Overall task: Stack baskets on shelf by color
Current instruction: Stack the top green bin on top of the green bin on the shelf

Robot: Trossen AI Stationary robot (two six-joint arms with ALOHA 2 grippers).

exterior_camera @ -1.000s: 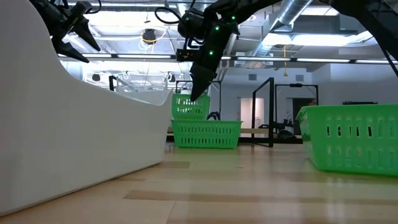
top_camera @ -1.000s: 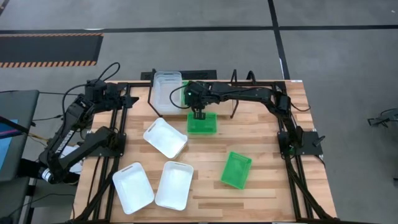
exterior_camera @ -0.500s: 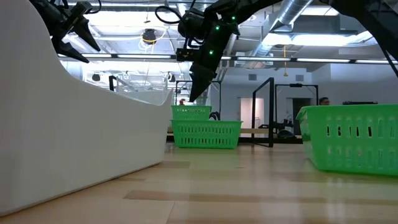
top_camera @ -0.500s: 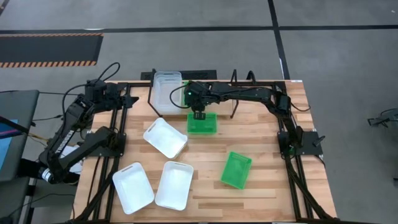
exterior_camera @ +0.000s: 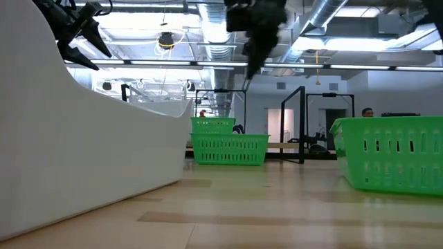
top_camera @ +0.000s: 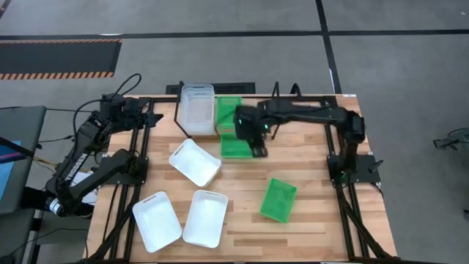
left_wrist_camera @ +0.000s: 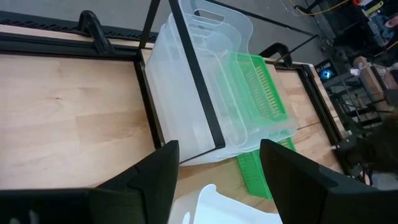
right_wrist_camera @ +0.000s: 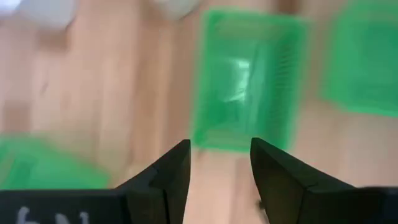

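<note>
Baskets of small rectangular plastic with rounded corners lie across the wooden counter (top_camera: 308, 227) and on the low black thin-rod shelf (top_camera: 178, 110) at its far edge. On the shelf, a nested stack of clear baskets (top_camera: 197, 108) fills the leftmost place, and a bright green lattice-sided basket (top_camera: 228, 111) sits just beside it in the middle place. A second green lattice basket (top_camera: 236, 147) rests on the counter directly in front of the shelf, and a third green basket (top_camera: 278, 199) lies well apart toward the right front, turned at an angle. Three opaque white baskets, all empty, lie on the left half: one (top_camera: 194, 162) mid-counter, two (top_camera: 156, 221) (top_camera: 205, 218) near the front edge. The right gripper (top_camera: 258, 147) hangs above the counter beside the second green basket, jaws parted and holding nothing. The left gripper (left_wrist_camera: 217, 180) waits at the far left corner facing the clear stack, jaws open and empty.
</note>
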